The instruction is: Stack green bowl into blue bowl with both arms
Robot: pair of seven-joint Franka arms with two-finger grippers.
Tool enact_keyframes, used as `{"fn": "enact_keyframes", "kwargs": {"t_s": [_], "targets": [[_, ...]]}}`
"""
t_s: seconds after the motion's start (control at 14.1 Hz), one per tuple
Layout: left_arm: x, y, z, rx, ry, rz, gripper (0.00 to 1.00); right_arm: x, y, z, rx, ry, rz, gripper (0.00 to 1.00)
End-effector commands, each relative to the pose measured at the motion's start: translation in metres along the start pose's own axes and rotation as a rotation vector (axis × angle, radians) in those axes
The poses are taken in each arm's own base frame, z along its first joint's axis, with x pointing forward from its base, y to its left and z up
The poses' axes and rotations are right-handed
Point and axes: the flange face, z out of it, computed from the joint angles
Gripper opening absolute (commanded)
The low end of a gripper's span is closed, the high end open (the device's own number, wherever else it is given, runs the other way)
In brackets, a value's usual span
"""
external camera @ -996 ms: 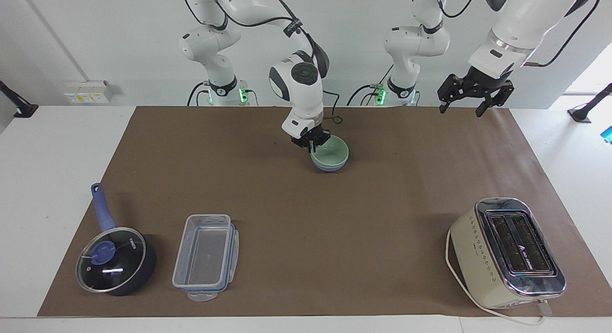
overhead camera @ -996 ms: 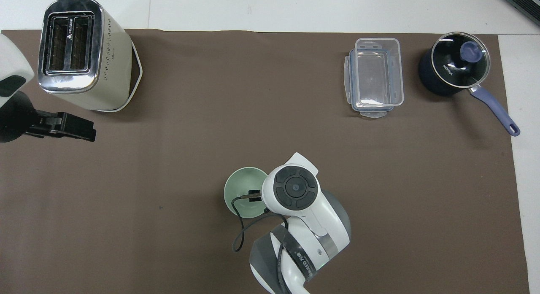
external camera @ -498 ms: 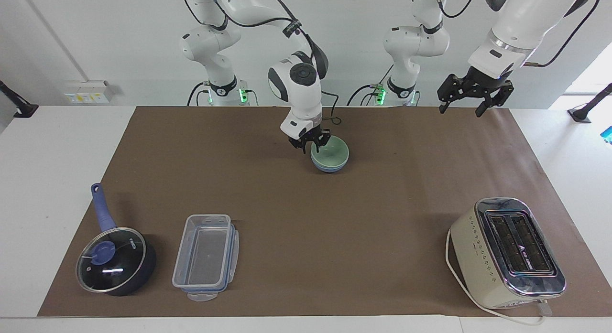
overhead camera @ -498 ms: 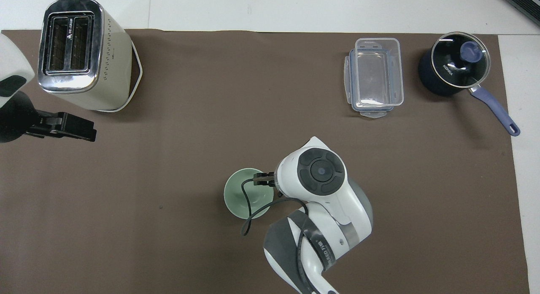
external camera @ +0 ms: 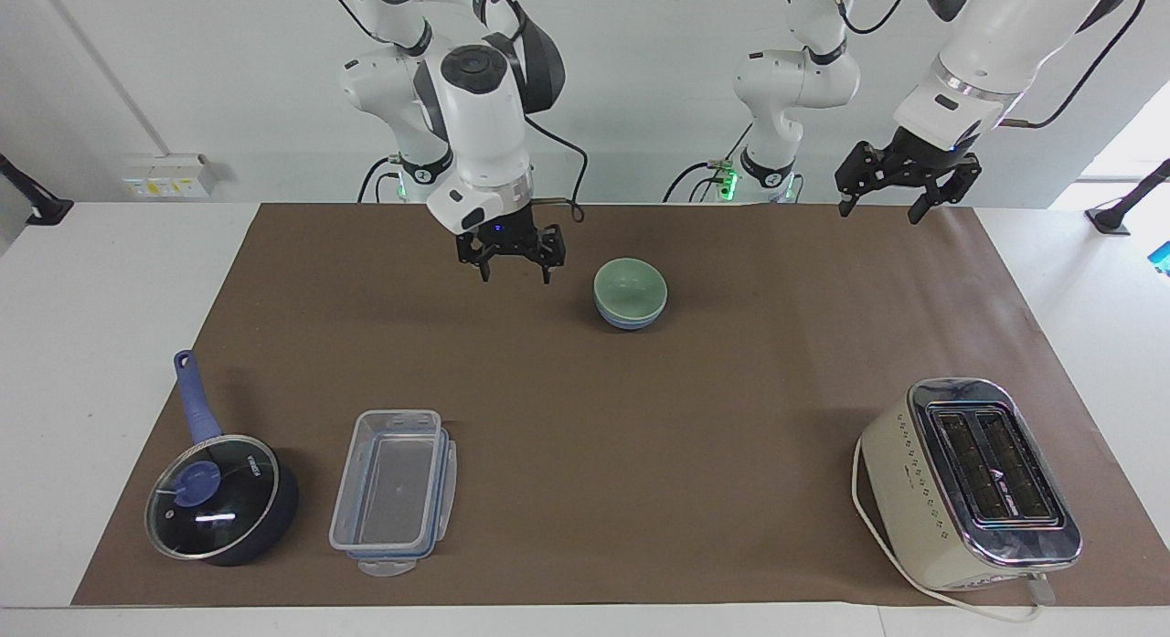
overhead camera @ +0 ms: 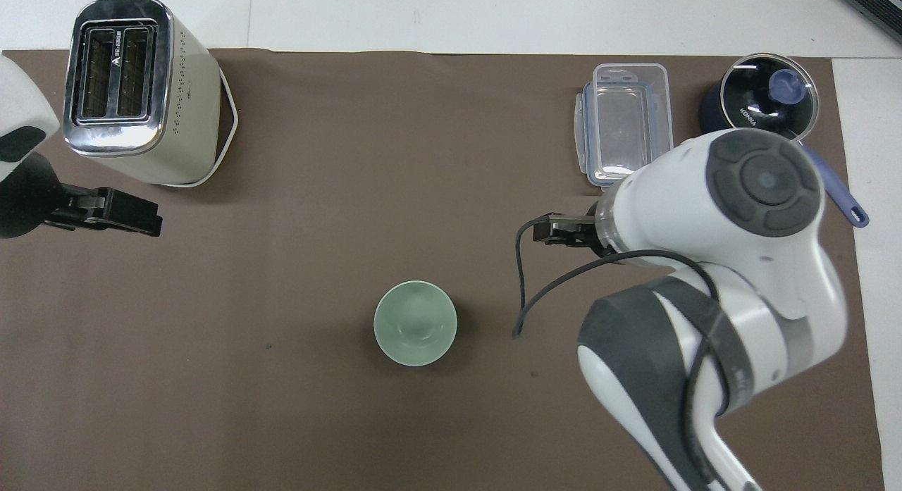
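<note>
The pale mint-green round bowl sits nested in the matte periwinkle-blue bowl; stacking appears complete. The right gripper and the left gripper hang raised, fingers spread, holding nothing. Next: park both arms.

The glass lid of the dark blue saucepan has small white letters on it. In the overhead view they sit near the lid's edge at about 7 o'clock from the blue knob, and they look like "KONKA". In the facing view the same word is on the lid at about 2 o'clock from the knob, but it is too small to read there.

The toaster has a small white triangle mark between its two slots. No words on it can be read.
</note>
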Motion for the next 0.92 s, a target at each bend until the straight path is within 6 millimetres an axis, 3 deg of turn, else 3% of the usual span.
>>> {"fn": "enact_keyframes", "kwargs": {"t_s": [0.0, 0.28, 0.5, 0.57, 0.85], "targets": [[-0.005, 0.001, -0.002, 0.014, 0.014, -0.005, 1.00, 0.000, 0.056, -0.041, -0.009, 0.000, -0.008, 1.00], [-0.005, 0.001, -0.002, 0.012, 0.014, -0.007, 1.00, 0.006, 0.131, -0.073, -0.024, -0.043, -0.001, 1.00], [-0.006, -0.002, -0.002, 0.017, 0.013, -0.009, 1.00, 0.013, 0.175, -0.077, -0.026, -0.049, 0.052, 1.00], [-0.006, -0.002, -0.002, 0.017, 0.013, -0.010, 1.00, 0.013, 0.186, -0.080, -0.026, -0.052, 0.060, 1.00], [-0.005, -0.008, -0.002, 0.017, 0.015, -0.024, 1.00, 0.010, 0.213, -0.132, -0.026, -0.006, 0.038, 1.00]]}}
